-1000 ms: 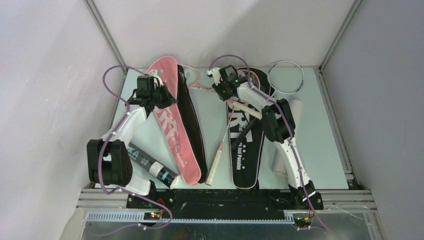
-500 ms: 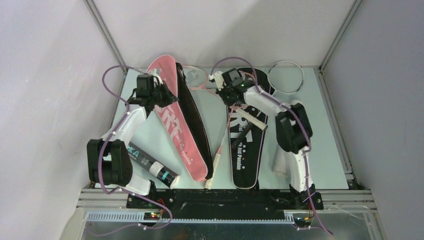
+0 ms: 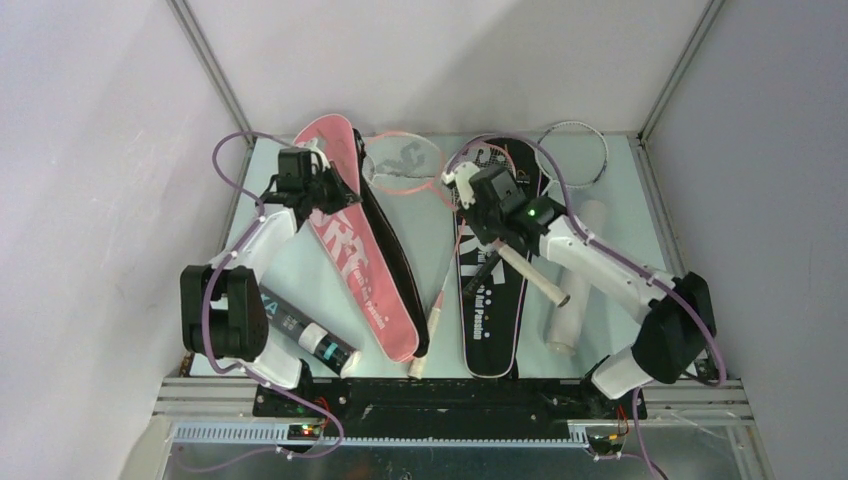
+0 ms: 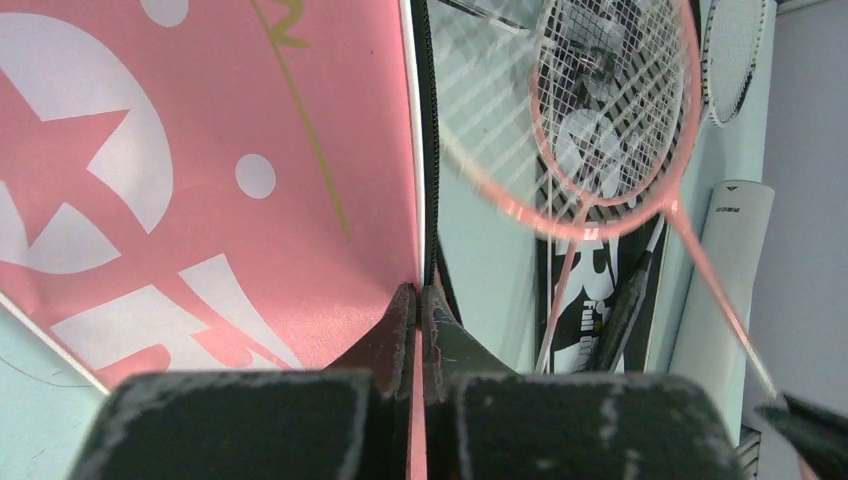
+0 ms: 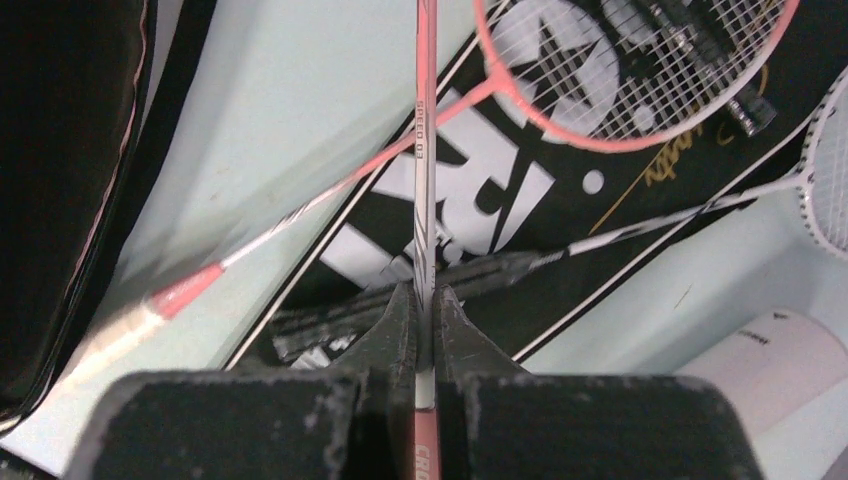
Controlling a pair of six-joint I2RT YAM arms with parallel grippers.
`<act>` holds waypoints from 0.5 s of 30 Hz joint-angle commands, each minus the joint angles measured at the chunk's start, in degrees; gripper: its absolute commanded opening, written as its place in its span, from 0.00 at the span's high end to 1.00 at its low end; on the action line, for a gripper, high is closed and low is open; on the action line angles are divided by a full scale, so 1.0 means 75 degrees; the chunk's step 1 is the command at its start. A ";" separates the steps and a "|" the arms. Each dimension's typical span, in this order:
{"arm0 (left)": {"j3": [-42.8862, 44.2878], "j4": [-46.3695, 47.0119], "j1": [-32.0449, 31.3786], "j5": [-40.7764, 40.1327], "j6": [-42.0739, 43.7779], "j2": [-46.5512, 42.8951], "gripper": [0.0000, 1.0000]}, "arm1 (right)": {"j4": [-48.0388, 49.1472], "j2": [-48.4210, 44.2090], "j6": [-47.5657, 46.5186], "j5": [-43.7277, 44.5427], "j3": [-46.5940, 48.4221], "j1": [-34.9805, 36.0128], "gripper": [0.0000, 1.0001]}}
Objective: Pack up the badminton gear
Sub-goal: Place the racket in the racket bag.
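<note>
Now right arm [image 3: 600, 270] elbow-out, end effector [image 5: 425, 300] clamping pink racket [image 5: 426, 150] shaft.

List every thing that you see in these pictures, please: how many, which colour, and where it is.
pink cover: 1, pink with black lining, left of centre
black cover: 1, black with white letters, centre
held racket: 1, pink, shaft in the right claw, head between the two covers at the back
lying racket: 1, pink, head on the black cover, handle near the front edge
white racket: 1, white head at back right, dark handle across the black cover
black tube: 1, black with a white end, front left
white tube: 1, white, right of the black cover
table: 1, pale green
left claw: 1, black, shut on the pink cover's edge
right claw: 1, black, shut on the held racket
</note>
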 commanded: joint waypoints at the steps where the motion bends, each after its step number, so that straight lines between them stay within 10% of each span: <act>1: 0.0394 0.0474 0.0019 0.0331 -0.0184 0.0065 1.00 | -0.0170 -0.0919 0.0411 0.0702 -0.0462 0.0667 1.00; 15: 0.0524 0.0353 0.0025 0.0351 -0.0045 0.0290 1.00 | -0.1027 -0.2448 0.1062 0.2405 -0.1415 0.1941 1.00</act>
